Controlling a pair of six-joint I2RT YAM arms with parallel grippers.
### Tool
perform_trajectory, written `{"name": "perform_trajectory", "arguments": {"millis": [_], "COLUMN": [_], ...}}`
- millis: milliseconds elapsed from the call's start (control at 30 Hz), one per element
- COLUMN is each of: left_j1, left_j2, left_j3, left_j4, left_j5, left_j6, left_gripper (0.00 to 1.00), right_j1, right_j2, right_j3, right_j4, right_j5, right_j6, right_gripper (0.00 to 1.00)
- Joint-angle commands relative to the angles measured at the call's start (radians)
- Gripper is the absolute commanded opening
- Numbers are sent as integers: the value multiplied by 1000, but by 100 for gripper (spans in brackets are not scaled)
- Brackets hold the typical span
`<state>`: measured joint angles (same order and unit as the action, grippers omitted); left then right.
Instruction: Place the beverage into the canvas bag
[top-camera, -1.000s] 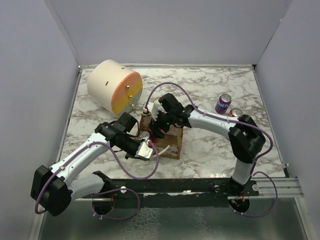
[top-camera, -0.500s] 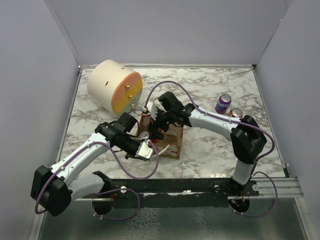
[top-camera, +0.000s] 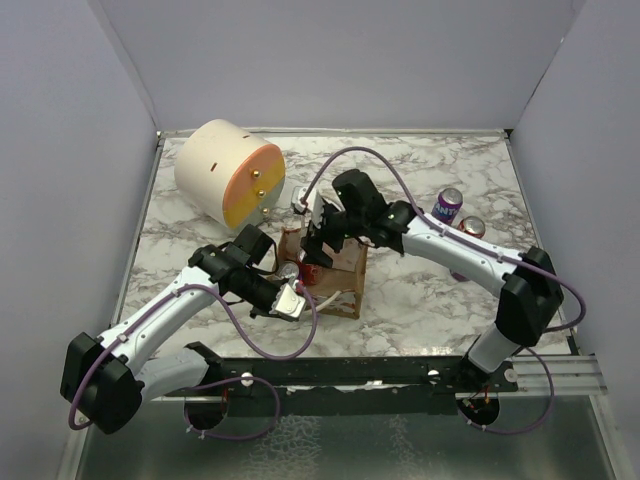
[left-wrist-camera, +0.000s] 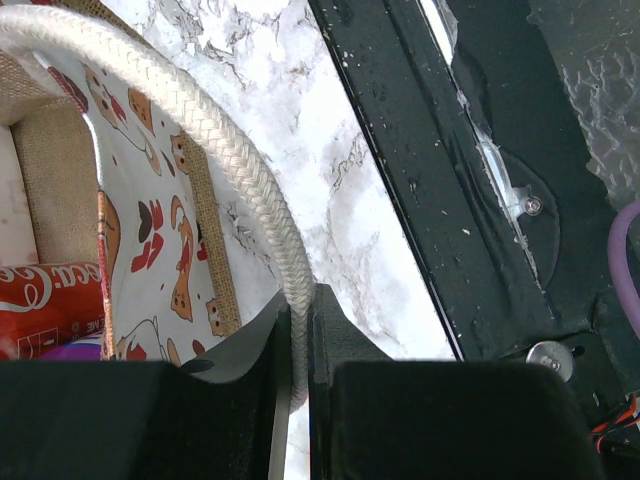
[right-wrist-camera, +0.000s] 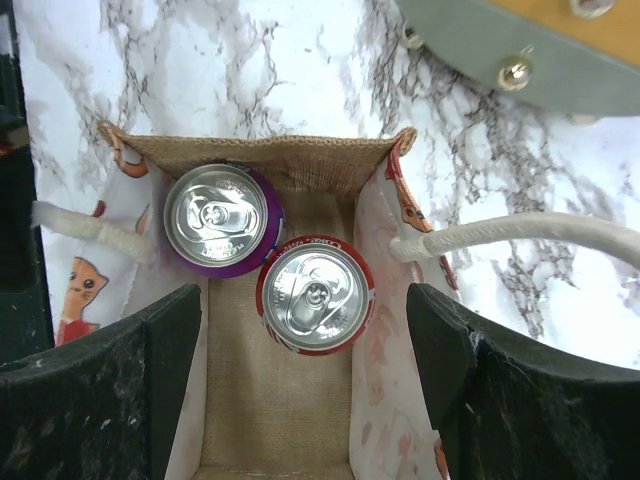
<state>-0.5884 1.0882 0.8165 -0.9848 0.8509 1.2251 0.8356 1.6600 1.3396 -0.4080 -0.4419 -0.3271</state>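
The canvas bag stands upright at mid-table, tan with a white band of red marks. A red cola can and a purple can stand side by side on its floor. My right gripper is open and empty, hovering above the bag's mouth with one finger on each side of the red can; it also shows in the top view. My left gripper is shut on the bag's near cream rope handle, at the bag's left front.
A large cream-and-orange cylinder lies at the back left, close behind the bag. A purple can and a second can stand on the marble at the right, beside my right arm. A black rail runs along the near edge.
My right gripper has drawn up and back from the bag's opening, and its arm has swung out to the right. The left arm and the bag have not moved.
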Motion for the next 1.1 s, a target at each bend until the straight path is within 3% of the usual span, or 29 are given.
{"name": "perform_trajectory", "arguments": {"millis": [0,233,533,800,1067], "left_j1": [8,10,2,-18,-25], "left_j2": [-12,0,9,16,13], "left_j3": [-2,8,23,11,12], "left_j4": [-5,-1,-10,-15,17], "left_j5": [33,24,-41,-108,-89], "left_j6": [23,1,-37,-62,-86], "left_gripper": [9,9,9,9,9], "right_j1": [-28,-130,-457,-750,-862], "right_j2": [-96,-243,-455,-547,-398], "right_j3": [-21,-43,-138,-229,-141], "right_j4": [-14,-87,-121,-126,-155], "right_j5": [-18,-158,-246,-113,54], "right_j6": [-28,-101,-90,5,-18], "right_gripper": [82,82,82,82,85]}}
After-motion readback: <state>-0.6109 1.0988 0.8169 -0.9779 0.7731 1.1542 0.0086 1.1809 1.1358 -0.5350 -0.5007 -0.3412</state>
